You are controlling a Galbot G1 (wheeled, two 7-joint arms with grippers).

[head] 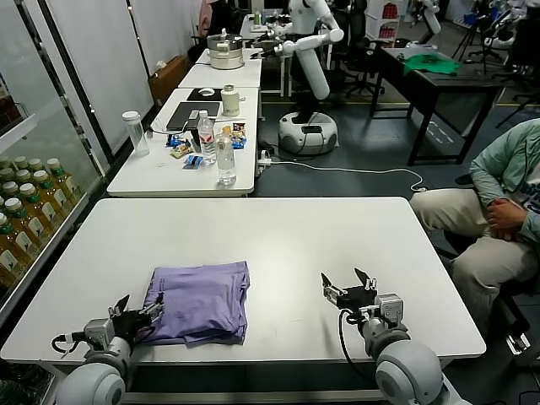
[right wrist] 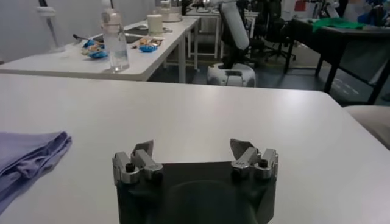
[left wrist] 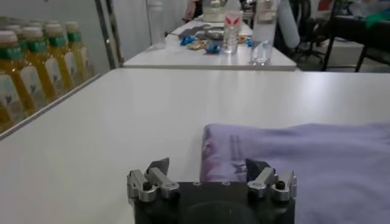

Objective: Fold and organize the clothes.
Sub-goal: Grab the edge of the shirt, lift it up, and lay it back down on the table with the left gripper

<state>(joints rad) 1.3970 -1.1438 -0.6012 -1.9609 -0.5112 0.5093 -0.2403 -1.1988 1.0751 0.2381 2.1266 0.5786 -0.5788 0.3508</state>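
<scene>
The lavender T-shirt (head: 201, 302) lies folded into a compact rectangle on the white table (head: 278, 245), near the front left. Part of a print shows at its left edge. My left gripper (head: 137, 313) is open and empty at the shirt's front left corner, low over the table. In the left wrist view the shirt (left wrist: 304, 158) lies just ahead of the open gripper (left wrist: 207, 167). My right gripper (head: 346, 284) is open and empty over bare table, well right of the shirt. In the right wrist view the shirt's edge (right wrist: 30, 155) shows off to one side of the gripper (right wrist: 192, 148).
A second table (head: 190, 152) behind holds water bottles (head: 225, 156), a laptop and snacks. Shelves of yellow drink bottles (head: 29, 207) stand at the left. A seated person (head: 498, 219) is at the right. Another robot (head: 308, 76) stands farther back.
</scene>
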